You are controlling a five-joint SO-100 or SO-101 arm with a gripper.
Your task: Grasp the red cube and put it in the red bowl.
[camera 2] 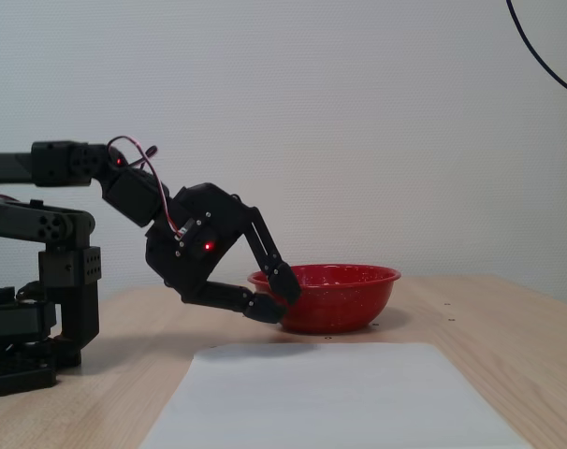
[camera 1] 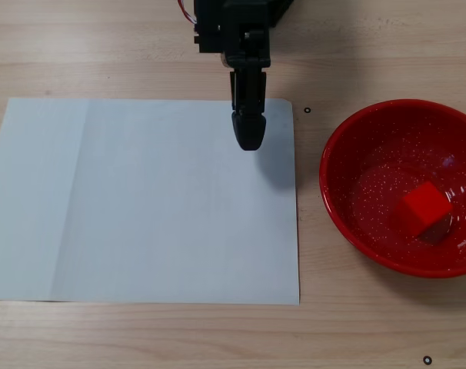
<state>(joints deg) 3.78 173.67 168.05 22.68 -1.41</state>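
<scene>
Gripper hangs low over the far edge of the white paper sheet, with its two black fingers slightly apart and nothing between them. Seen from the side, the fingertips point down and to the right, close to the sheet but not visibly touching it. From above, the gripper appears as a narrow black shape over the sheet's upper right corner area, clear of the bowl.

Arm: the upper link runs nearly level from the left, the wrist bends downward, and a red indicator light shows on the gripper body. The base stands at the table's left end in the side view.

Table: light wood grain, bearing the sheet and the bowl. A plain white wall stands behind it.

Red bowl sits to the right of the sheet in the top view, apart from it. Red cube rests inside the bowl, right of its centre.
</scene>
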